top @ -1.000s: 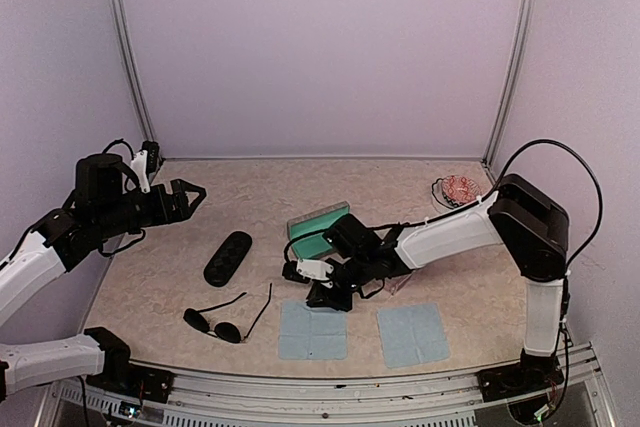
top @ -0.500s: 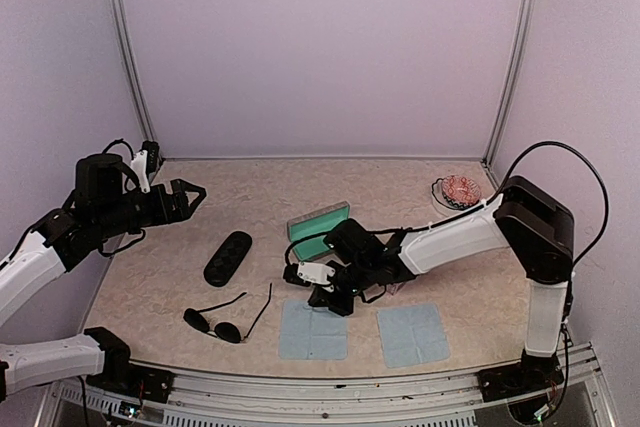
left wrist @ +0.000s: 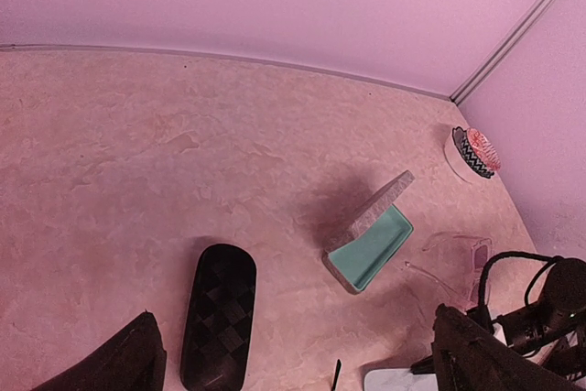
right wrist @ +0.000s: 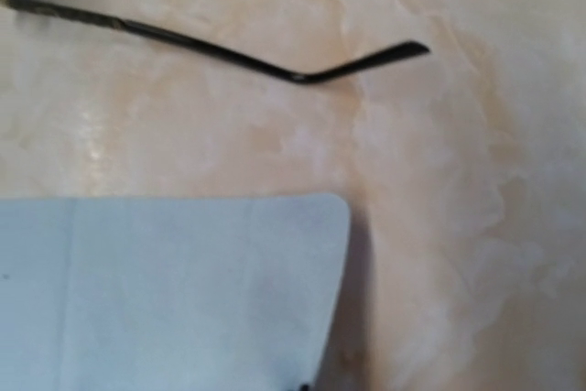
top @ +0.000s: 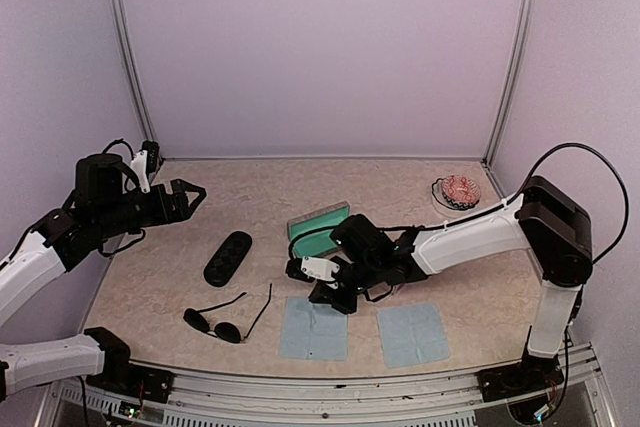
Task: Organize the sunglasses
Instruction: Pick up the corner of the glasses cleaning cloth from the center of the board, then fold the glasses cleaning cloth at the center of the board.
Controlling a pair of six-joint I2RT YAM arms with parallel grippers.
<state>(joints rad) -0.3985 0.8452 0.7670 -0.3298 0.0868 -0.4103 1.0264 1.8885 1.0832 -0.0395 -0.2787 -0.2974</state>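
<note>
Dark sunglasses (top: 226, 330) flat on tabletop (top: 400, 197), 8 o'clock from right end effector (top: 330, 294), lens bar running 10-to-4. Right is nearer; its gripper is shut. Left end effector (top: 188, 197) spread wide, gripping nothing.

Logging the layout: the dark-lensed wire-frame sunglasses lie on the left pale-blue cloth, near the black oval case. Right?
No. The dark-lensed wire-frame sunglasses lie on the marbled tabletop beside the left pale-blue cloth, near the black oval case, as the top external view shows.
</note>
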